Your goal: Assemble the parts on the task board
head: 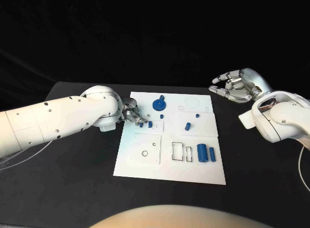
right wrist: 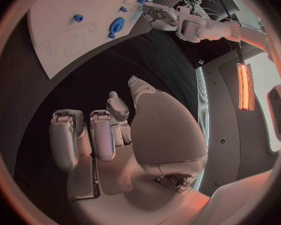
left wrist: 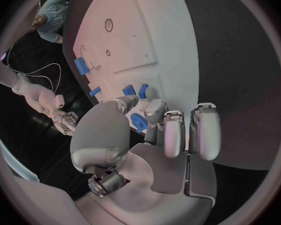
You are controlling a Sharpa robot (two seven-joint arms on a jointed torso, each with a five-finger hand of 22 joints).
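Observation:
The white task board [head: 196,166] lies in the middle of the black table. My left hand [head: 133,115] hovers low over the board's left edge, fingers curled, with nothing between thumb and fingers. Two blue parts [head: 150,124] stand just beside its fingertips. A blue gear-like part [head: 158,104] stands at the far side, and a blue peg [head: 188,126] sits mid-board. Two blue cylinders [head: 207,153] stand next to rectangular slots [head: 181,152]. My right hand [head: 235,86] hangs raised off the board's far right corner, fingers loosely bent and apart, holding nothing.
A raised white plate [head: 146,149] with a small round hole sits at the board's near left. Black table [head: 72,180] surrounds the board on all sides. From the right wrist the board [right wrist: 72,20] and my left hand [right wrist: 162,15] appear far off.

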